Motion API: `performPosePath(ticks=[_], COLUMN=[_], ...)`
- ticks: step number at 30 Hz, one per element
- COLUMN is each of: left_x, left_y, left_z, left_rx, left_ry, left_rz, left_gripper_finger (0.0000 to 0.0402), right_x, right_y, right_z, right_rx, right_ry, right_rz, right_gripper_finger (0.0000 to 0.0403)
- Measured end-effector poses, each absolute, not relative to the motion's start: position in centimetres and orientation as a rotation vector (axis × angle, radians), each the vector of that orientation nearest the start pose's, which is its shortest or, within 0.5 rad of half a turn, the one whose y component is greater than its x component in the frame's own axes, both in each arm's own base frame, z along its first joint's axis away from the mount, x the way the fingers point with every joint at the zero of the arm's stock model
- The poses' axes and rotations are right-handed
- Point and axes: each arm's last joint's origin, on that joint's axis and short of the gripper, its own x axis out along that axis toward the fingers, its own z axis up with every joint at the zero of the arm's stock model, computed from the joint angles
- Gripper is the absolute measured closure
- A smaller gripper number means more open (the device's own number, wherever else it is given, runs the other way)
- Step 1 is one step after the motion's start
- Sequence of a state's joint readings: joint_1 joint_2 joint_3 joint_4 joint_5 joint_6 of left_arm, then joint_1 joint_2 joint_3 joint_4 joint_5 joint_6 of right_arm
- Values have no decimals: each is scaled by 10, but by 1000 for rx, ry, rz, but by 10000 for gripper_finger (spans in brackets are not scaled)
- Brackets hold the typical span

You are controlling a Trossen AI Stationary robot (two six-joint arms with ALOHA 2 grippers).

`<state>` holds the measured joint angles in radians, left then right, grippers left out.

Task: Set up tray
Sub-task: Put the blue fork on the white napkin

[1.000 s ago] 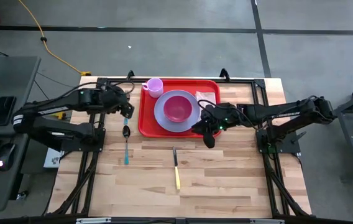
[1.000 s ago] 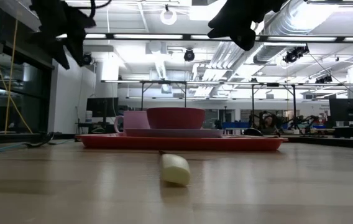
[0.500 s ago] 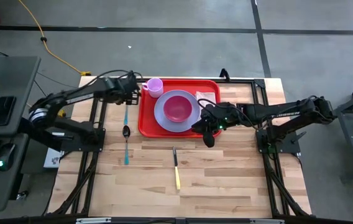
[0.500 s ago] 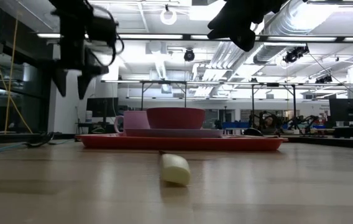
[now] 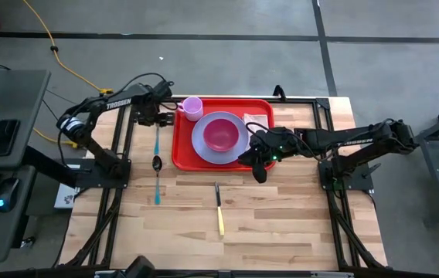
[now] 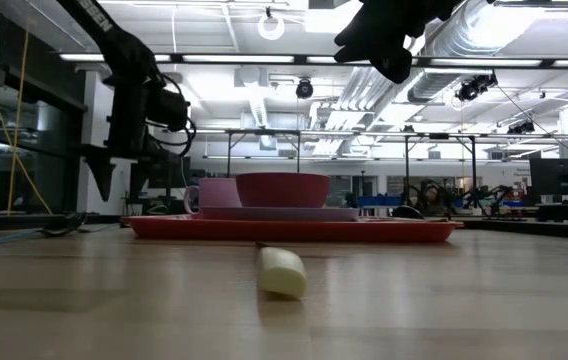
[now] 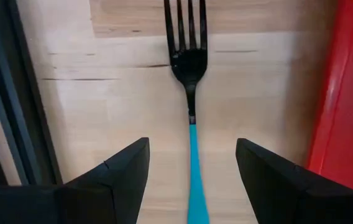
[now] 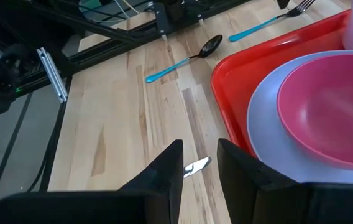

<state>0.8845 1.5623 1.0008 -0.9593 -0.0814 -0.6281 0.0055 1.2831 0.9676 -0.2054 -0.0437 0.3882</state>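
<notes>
The red tray [image 5: 260, 108] lies at the table's far middle and carries a lavender plate [image 5: 202, 145] with a pink bowl [image 5: 220, 133], and a pink cup [image 5: 192, 106]. A fork with black tines and a blue handle [image 7: 190, 93] lies on the wood just left of the tray. My left gripper [image 7: 192, 148] is open, pointing down, with a finger on either side of the fork's handle and its tips above the table [image 6: 114, 178]. My right gripper [image 5: 260, 164] hovers open above the tray's near right corner.
A black-bowled spoon with a blue handle [image 5: 156, 179] lies near the fork, toward the near edge. A knife with a yellow handle [image 5: 219, 210] rests on the wood at mid-table. A white item [image 5: 256, 120] sits in the tray's far right part. Black frame rails run along the table's sides.
My left gripper has moved toward the table's far edge and come down from high above the table to just over the fork, staying open. The right arm and the tableware have kept still.
</notes>
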Motion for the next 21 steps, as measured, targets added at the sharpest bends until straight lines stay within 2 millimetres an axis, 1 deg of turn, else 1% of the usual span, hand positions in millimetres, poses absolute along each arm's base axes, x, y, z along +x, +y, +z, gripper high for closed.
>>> performPosePath(ticks=[4,7,10,13,17,21], left_x=[166,165,161,158,157,157], left_y=[205,202,195,192,191,191], left_z=[187,174,161,151,145,144], left_rx=[-1051,-1057,-1079,-1091,-1087,-1077], left_ry=[1178,1155,1170,1154,1125,1113], left_rz=[1209,1200,1192,1203,1201,1209], left_gripper_finger=[131,131,131,131,131,131], right_x=[280,280,280,280,280,280], right_y=[2,2,2,0,-5,-9], right_z=[290,290,290,289,289,289], right_rx=[386,382,379,379,381,394], right_ry=[522,519,517,515,510,507], right_rz=[-66,-81,-92,-104,-126,-143], right_gripper_finger=[325,325,325,325,325,325])
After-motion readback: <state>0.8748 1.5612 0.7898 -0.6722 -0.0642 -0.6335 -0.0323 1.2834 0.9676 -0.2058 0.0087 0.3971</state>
